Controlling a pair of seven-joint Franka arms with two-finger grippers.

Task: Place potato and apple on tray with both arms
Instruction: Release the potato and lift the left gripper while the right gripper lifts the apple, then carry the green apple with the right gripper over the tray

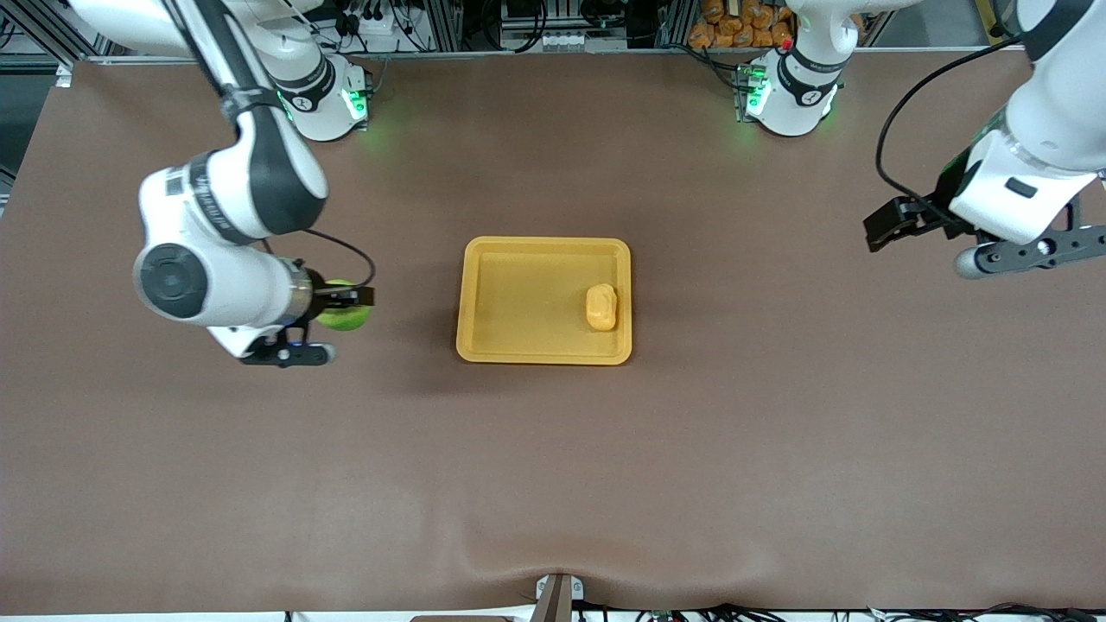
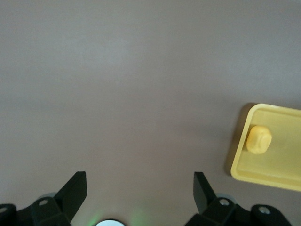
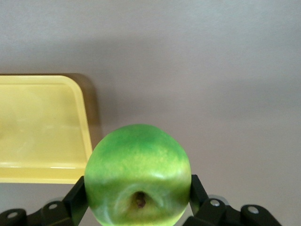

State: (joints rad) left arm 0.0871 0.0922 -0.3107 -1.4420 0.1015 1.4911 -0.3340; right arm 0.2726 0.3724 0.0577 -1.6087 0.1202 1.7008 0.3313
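Note:
The yellow-orange tray (image 1: 484, 298) lies mid-table. The potato (image 1: 601, 307) lies in it, at the end toward the left arm; it also shows in the left wrist view (image 2: 259, 139) with the tray (image 2: 277, 169). My right gripper (image 1: 347, 307) is shut on the green apple (image 1: 343, 316), held over the bare table beside the tray toward the right arm's end. In the right wrist view the apple (image 3: 138, 175) fills the space between the fingers, stem dimple showing, with the tray (image 3: 42, 127) beside it. My left gripper (image 2: 140, 190) is open and empty, over the table at the left arm's end (image 1: 899, 226).
The brown table mat (image 1: 553, 466) spreads around the tray. The arms' green-lit bases (image 1: 333, 104) stand at the table's edge farthest from the front camera. A small bracket (image 1: 557, 596) sits at the edge nearest that camera.

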